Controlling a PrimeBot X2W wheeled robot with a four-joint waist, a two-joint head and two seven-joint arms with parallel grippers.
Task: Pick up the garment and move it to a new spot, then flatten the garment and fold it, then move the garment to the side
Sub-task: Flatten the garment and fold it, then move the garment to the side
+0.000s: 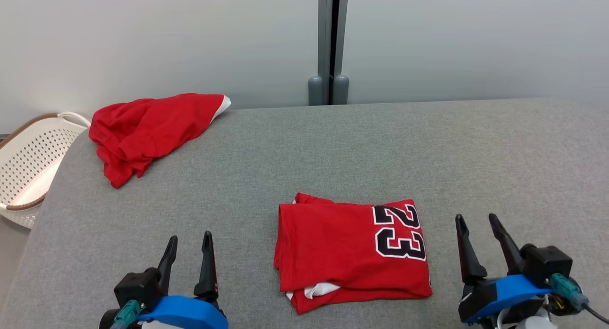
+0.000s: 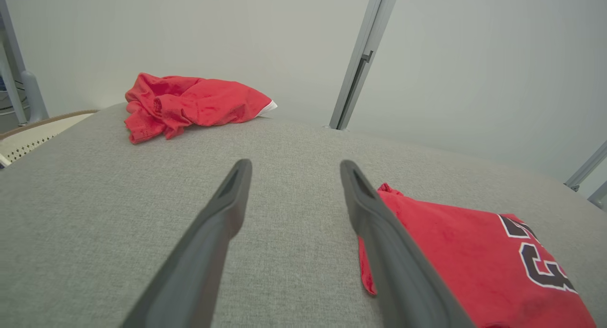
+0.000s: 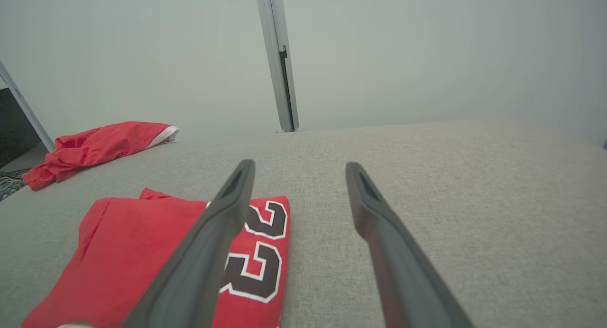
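The folded jersey (image 1: 352, 250) lies near the front middle of the fabric-covered surface (image 1: 428, 153), between the left gripper (image 1: 190, 237) and right gripper (image 1: 476, 217). A crumpled garment (image 1: 147, 131) sits at the far left corner; a laundry basket (image 1: 28, 167) stands left of the surface.

Left hand (image 1: 190, 236) open; right hand (image 1: 476, 217) open (both pointing forward).

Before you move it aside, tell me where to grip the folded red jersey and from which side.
Probably pinch both side edges of the folded jersey, all layers together: left pincer from its left, right pincer from its right. It lies flat between them, and loose layers show at its near edge.
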